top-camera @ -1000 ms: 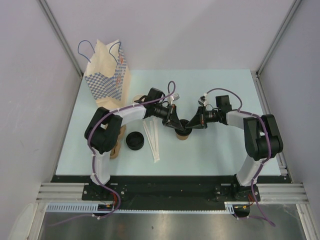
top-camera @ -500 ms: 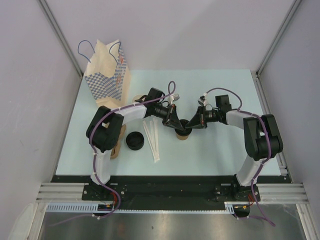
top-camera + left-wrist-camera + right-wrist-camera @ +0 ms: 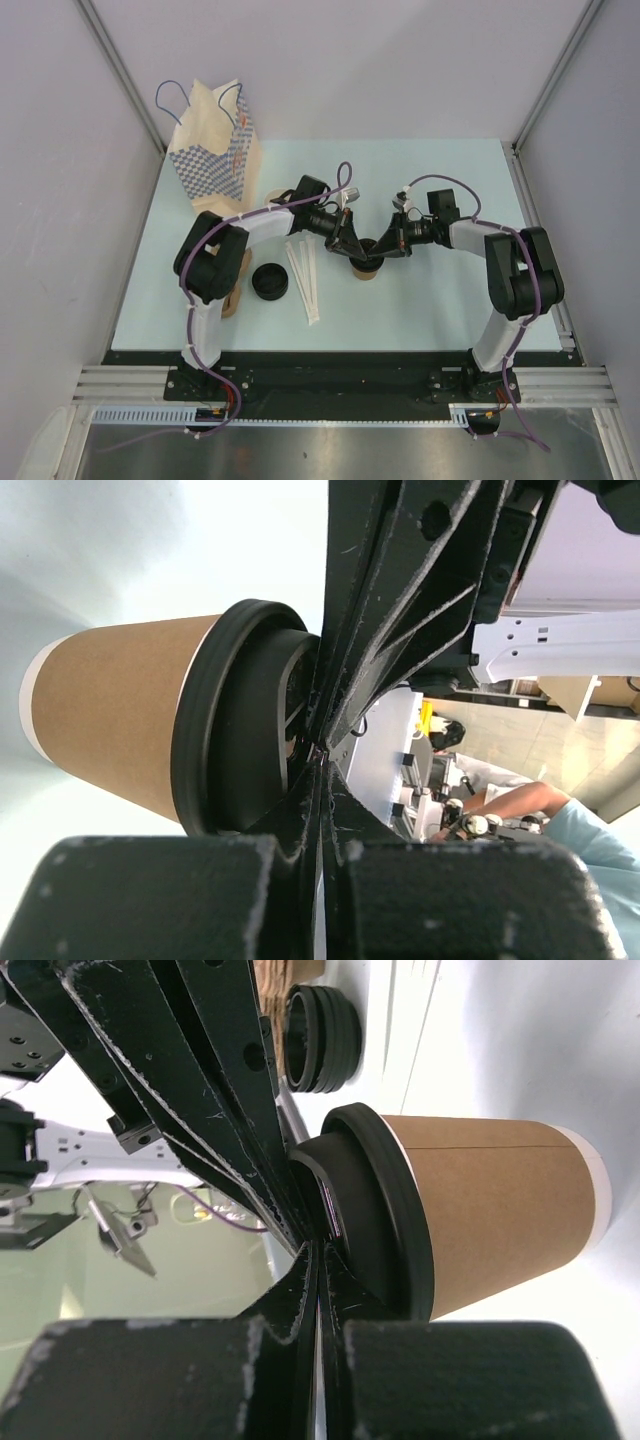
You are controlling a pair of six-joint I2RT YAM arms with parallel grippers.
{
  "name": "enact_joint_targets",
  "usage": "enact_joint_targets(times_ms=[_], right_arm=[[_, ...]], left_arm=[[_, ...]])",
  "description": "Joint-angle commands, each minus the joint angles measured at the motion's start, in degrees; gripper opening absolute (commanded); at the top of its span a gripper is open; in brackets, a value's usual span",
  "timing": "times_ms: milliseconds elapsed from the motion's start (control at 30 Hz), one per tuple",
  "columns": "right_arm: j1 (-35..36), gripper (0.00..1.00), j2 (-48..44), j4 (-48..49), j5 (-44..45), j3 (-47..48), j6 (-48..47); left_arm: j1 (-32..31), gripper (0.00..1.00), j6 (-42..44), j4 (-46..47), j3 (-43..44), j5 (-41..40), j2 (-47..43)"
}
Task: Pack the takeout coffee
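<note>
1. Both end effectors meet at the top of the cup. Your left end effector point(image 3: 320, 770) has its fingers clenched together with nothing between them, and its tips rest on the black lid point(image 3: 235, 730).
2. Your right end effector point(image 3: 318, 1255) is likewise clenched on nothing. Its tips touch the same lid from the opposite side, so the two sets of fingers cross just over the cup.
3. The takeout coffee point(image 3: 366, 270) stands upright near the middle of the tabletop point(image 3: 440, 300), between the two arms and apart from everything else.
4. By my reading, the step in hand is pressing the lid home. Both wrist views show its rim sitting around the cup's mouth, though you cannot tell from them whether it has snapped on all the way round.
5. The next move calls for one end effector to back off and release its fingers. It should then take the cup by its tan wall below the rim, gently enough not to crush the paper.
6. The paper bag point(image 3: 212, 150) stands at the far left corner, well apart from the cup. I expect a lift, a carry to the left and a lowering between the handles.
7. White sticks point(image 3: 303, 278) and a stack of loose lids point(image 3: 269, 282) lie near the cup on its left, so lift before you carry.
8. No brand or readable writing shows. The cup is plain, and the bag carries a blue check pattern with a small mark too small to read.
</note>
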Motion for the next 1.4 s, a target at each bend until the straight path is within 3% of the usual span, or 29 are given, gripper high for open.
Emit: enact_joint_targets(times_ms=[0,167,433,733,1367], right_arm=[[-0.5,0.00,4.1,-1.8,10.4,-1.6,-5.7],[0.9,0.00,0.1,-0.6,7.1,-0.6,-4.6],[1.4,0.00,-6.8,3.3,2.9,0.0,1.8],[4.6,0.01,-11.8,-0.2,4.6,0.0,2.7],[4.7,0.01,-2.0,-1.7,7.5,0.0,-4.3]], left_arm=[[0.6,0.00,4.8,-2.6,-2.8,-11.5,0.6],[0.4,0.01,1.8,1.3,-2.1,-6.8,-4.4],[1.6,0.01,-2.8,4.2,0.9,-5.5,-9.1],[1.6,0.00,-5.4,5.1,5.2,-7.9,-5.4],[-0.1,0.00,-0.6,-2.2,7.3,-12.2,1.0]])
